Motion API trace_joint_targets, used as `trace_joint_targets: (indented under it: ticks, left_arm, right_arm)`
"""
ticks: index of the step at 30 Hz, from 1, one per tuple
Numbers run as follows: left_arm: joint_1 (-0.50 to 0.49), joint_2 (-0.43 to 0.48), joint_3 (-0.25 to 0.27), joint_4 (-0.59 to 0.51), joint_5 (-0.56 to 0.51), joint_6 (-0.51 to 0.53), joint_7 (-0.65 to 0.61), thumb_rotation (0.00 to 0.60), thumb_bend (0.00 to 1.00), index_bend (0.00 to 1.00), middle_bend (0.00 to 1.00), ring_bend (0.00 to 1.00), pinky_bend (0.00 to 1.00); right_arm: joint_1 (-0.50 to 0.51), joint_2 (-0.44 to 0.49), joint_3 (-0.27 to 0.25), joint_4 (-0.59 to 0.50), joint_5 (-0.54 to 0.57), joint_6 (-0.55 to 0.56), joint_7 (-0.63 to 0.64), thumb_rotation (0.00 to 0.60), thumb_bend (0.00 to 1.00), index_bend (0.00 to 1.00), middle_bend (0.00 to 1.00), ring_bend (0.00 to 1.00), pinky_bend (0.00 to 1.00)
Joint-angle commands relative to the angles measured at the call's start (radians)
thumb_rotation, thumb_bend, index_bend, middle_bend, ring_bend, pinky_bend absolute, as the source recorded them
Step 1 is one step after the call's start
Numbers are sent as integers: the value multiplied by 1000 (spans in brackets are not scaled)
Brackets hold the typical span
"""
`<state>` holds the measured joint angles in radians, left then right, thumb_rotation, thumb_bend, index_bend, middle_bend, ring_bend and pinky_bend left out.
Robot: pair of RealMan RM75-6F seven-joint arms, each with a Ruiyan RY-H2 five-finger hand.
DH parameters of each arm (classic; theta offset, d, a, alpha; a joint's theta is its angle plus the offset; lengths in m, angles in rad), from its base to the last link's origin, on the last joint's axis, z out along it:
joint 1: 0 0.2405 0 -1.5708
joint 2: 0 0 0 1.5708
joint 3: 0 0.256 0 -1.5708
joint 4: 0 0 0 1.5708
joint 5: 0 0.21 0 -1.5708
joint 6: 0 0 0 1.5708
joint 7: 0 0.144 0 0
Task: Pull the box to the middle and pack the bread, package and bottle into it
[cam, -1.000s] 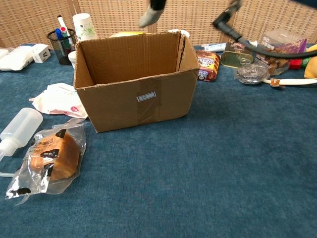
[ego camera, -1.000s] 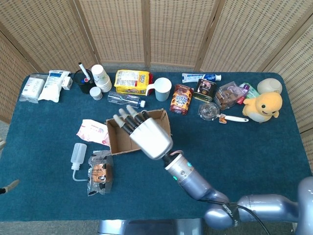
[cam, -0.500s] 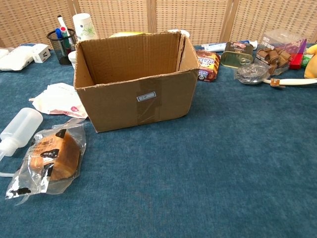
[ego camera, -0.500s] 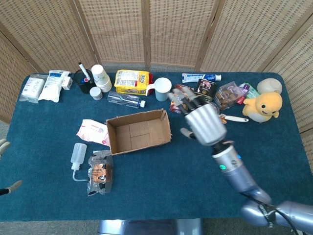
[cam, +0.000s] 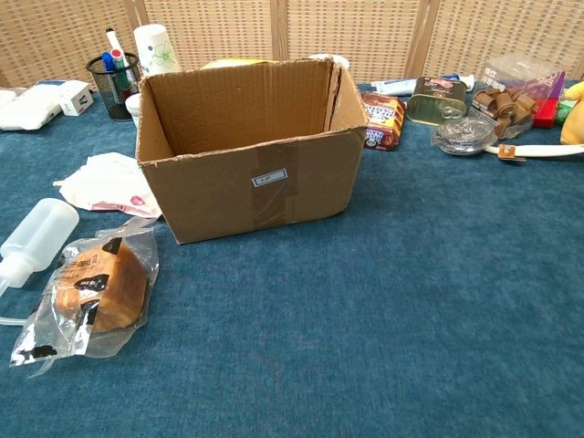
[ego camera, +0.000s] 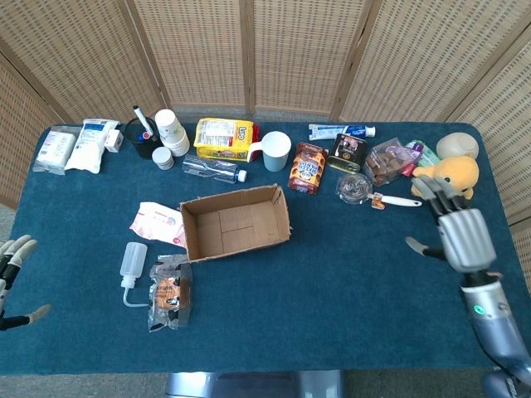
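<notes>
The right hand [ego camera: 461, 235] has moved away from the cardboard box [ego camera: 236, 222], now far to its right, open and empty, so packing can begin.

1. The box [cam: 251, 146] is matt brown cardboard, its edges rough, a glossy tape strip down its front;
2. the bread [cam: 91, 290] lies in clear, shiny, crinkled plastic;
3. the bottle [cam: 35, 234] is cloudy, smooth plastic;
4. the table [cam: 411, 301] wears a matt blue, napped cloth;
5. the right hand [ego camera: 460, 232] has a smooth silver-grey metallic shell; the screen [ego camera: 290, 50] behind is woven cane.
</notes>
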<state>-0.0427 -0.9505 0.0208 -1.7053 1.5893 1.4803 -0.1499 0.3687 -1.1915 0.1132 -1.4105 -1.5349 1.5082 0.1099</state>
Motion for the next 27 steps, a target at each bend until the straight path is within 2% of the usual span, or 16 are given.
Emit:
trace_joint_targets:
  ticks: [1,5,10,20,27]
  left_arm:
    - [-33,-13,-4,18,28,-25,-7,600,89,0,0,0,91]
    - [-74,-36,-2,77,103,-34,-51,600,83,0,0,0,109]
    - [-131,-46,-9,86,151,-75,-20,600,71,0,0,0,119]
    - [-232,-26,9,-69,172,-271,246,600,71,0,0,0,120]
    - [-298,-61,1,-113,135,-410,420,600,71,0,0,0,121]
  right_arm:
    - [-76,-31,-49,97,-20,61,99,600,0,88,113,102,354]
    - [-124,-57,-62,156,-17,102,166,600,0,88,113,102,347]
    - [-178,-71,-75,186,-11,139,228,600,0,92,113,102,343]
    - [-231,-72,-80,205,-25,179,281,600,0,95,113,103,341]
    - [-242,-76,-67,227,-21,178,289,600,0,95,112,102,325]
